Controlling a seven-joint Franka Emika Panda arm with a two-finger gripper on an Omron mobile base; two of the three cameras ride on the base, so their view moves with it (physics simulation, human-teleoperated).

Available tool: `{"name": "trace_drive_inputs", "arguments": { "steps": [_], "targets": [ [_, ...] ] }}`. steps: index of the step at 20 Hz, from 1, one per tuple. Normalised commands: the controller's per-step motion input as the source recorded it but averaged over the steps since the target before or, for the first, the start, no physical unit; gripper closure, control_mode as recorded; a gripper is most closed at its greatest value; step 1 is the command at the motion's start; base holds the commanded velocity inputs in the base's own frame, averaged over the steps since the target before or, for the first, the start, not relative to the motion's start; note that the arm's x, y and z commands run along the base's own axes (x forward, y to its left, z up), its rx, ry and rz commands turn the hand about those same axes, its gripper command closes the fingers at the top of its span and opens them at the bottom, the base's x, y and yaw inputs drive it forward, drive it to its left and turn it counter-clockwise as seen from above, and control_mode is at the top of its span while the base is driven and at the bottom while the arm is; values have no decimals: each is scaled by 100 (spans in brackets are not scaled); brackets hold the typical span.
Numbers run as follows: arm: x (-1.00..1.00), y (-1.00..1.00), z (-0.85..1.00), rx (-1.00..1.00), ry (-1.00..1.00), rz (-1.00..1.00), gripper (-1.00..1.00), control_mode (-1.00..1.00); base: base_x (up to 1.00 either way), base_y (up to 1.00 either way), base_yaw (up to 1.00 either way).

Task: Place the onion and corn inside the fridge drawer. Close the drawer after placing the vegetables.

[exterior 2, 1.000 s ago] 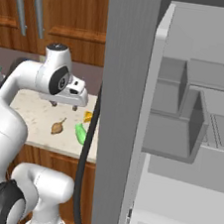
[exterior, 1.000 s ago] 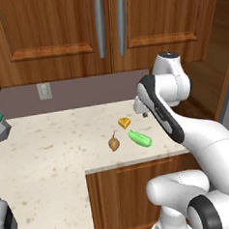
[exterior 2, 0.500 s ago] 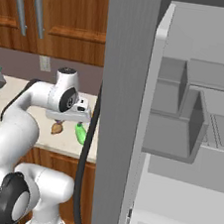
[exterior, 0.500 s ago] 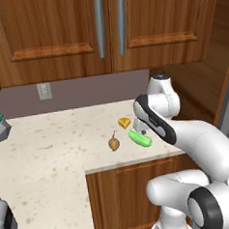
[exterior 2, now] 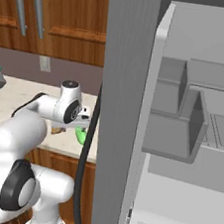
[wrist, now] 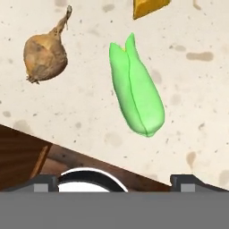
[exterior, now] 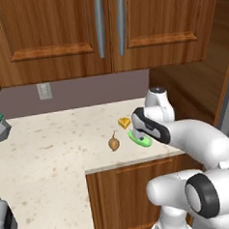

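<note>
We see the corn (wrist: 137, 91) lying flat on the desk (exterior: 51, 154) near its front edge, the onion (wrist: 45, 55) just left of it, apart; our claw (wrist: 115, 181) hangs above the corn, fingers spread wide, holding nothing. The fridge drawer (exterior 2: 173, 134) stands open at right.

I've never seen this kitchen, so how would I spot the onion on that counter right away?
Look at the speckled counter below the wooden cabinets, near its front edge. Three small things lie there together: the onion is the left one, a round brown bulb with a thin stem, unlike the long green corn and the yellow wedge.
</note>
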Motion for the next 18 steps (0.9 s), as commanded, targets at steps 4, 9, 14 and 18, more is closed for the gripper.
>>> {"name": "trace_drive_inputs", "arguments": {
  "steps": [4,9,14,18],
  "targets": [
    [53,0,-36,0,6,3,-100,-100,0,0,0],
    [21,0,-23,0,1,6,-100,-100,0,0,0],
    [9,0,-32,0,0,9,-100,-100,0,0,0],
    [15,-2,-41,0,0,11,-100,-100,0,0,0]
  ]
}}
